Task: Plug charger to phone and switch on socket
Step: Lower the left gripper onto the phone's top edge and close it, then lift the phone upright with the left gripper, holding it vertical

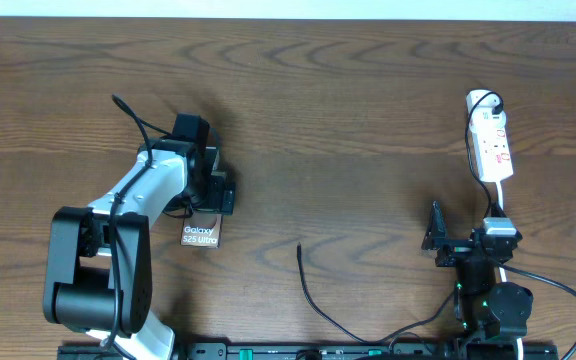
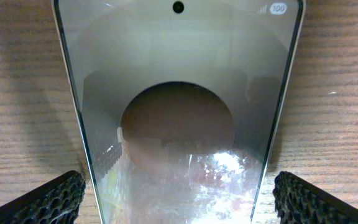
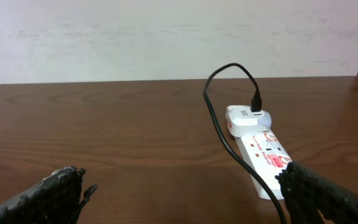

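The phone lies flat on the table with its "Galaxy S25 Ultra" end showing; the rest is hidden under my left gripper. In the left wrist view the phone fills the frame and the open left gripper straddles it, fingers apart from its edges. The charger cable's plug tip lies loose mid-table. The white socket lies far right with a white adapter and the black charger cable plugged in. My right gripper is open and empty, short of the socket.
The charger cable runs from its tip along the table's front edge toward the right arm base. A pale wall stands behind the table's far edge.
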